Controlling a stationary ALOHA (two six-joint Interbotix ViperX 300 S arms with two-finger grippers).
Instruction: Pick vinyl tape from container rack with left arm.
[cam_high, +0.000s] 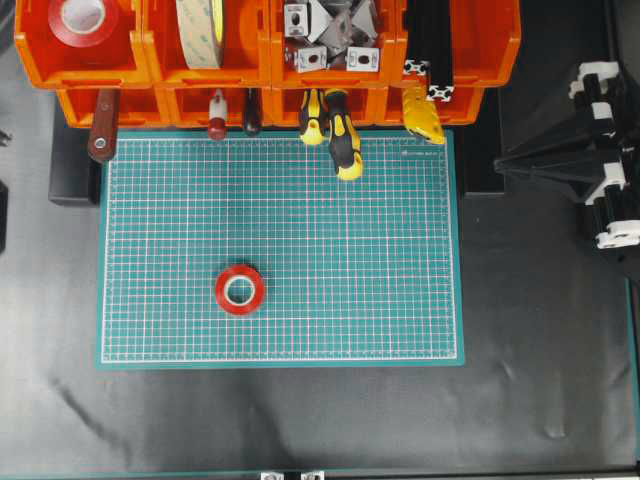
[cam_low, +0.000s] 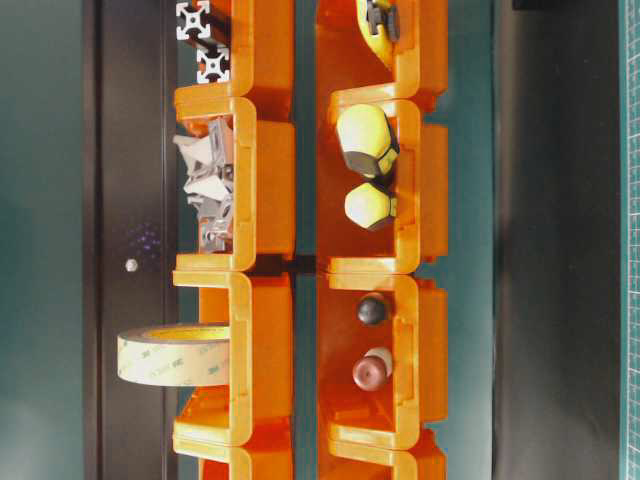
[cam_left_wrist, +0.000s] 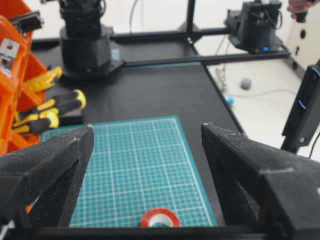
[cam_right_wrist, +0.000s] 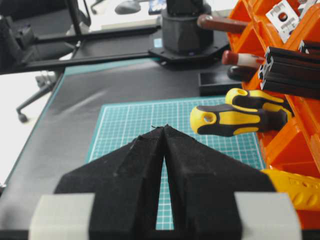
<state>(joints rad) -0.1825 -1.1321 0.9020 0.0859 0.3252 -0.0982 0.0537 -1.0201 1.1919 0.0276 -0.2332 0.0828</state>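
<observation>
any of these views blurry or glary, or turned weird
Left wrist view: the open left gripper fingers loom soft and blurred, the background window side is blown out white. Right wrist view: the shut right gripper is close and soft. Table-level view: rotated sideways, the container rack running vertically. Overhead view: sharp, even light.

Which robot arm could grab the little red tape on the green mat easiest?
Left. The left gripper is open, and its camera shows the red tape just ahead, between its fingers. The right gripper is shut.
</observation>
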